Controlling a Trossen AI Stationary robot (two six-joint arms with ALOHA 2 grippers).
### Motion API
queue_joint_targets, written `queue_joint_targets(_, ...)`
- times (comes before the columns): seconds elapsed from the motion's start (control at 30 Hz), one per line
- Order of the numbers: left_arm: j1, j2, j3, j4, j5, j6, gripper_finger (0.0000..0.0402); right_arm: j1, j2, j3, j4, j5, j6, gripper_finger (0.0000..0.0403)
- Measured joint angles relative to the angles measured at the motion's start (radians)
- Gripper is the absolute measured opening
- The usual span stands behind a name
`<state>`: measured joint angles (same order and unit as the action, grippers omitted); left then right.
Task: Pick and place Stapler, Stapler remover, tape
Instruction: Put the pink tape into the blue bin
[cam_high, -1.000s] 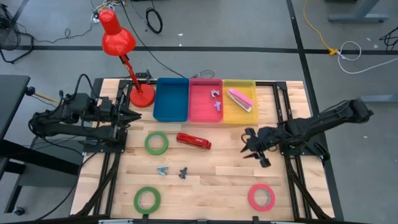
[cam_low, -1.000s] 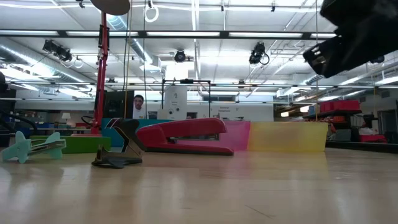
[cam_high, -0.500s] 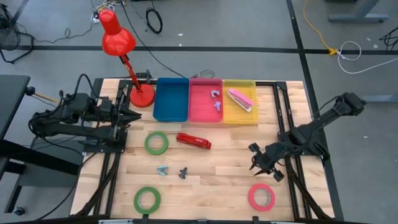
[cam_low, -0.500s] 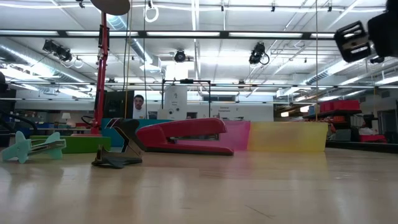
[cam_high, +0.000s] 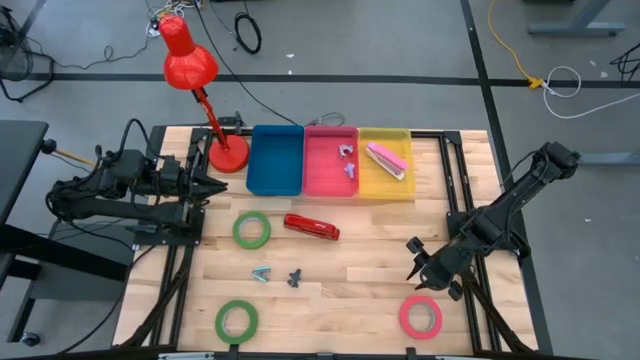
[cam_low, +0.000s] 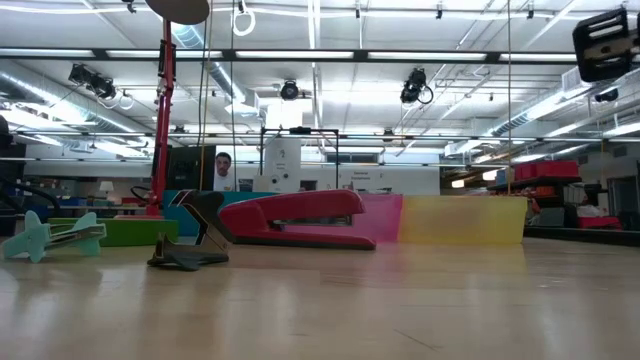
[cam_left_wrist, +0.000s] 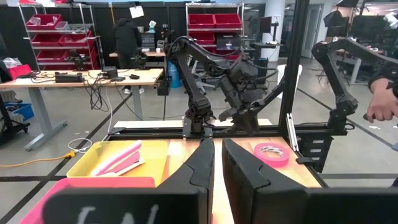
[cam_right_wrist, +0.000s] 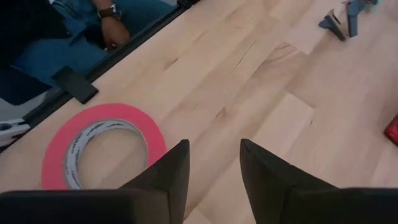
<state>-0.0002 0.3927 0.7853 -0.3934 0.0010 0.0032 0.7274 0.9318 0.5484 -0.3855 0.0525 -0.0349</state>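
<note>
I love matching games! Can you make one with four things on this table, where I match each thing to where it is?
Things:
1. pink stapler
2. red stapler
3. pink ring-shaped tape roll
4. red desk lamp

Places:
A. on the bare wood, below the pink bin
B. at the table's far left corner, beside the blue bin
C. inside the yellow bin
D. on the wood just below the right gripper

Pairs: 1-C, 2-A, 3-D, 4-B
</note>
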Motion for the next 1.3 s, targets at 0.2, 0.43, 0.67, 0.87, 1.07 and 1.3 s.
queue_joint_targets(0.2,0.0,0.0,0.0,0.0,0.0,0.0,0.0035,0.019,0.0,0.0,-0.001,0.0,0.054,0.0195)
queue_joint_targets(0.43,0.0,0.0,0.0,0.0,0.0,0.0,0.0035,0.025,0.019,0.034,-0.063,-0.005,0.053,0.0223)
queue_joint_targets(0.67,0.0,0.0,0.0,0.0,0.0,0.0,0.0035,0.025,0.078,0.102,-0.159,-0.008,0.042,0.0224)
queue_joint_targets(0.87,0.0,0.0,0.0,0.0,0.0,0.0,0.0035,0.025,0.14,0.135,-0.211,-0.008,0.039,0.0224)
queue_joint_targets(1.07,0.0,0.0,0.0,0.0,0.0,0.0,0.0035,0.04,0.213,0.14,-0.226,-0.01,0.035,0.0224)
queue_joint_targets(1.3,0.0,0.0,0.0,0.0,0.0,0.0,0.0035,0.079,0.305,0.14,-0.23,-0.024,0.039,0.0224)
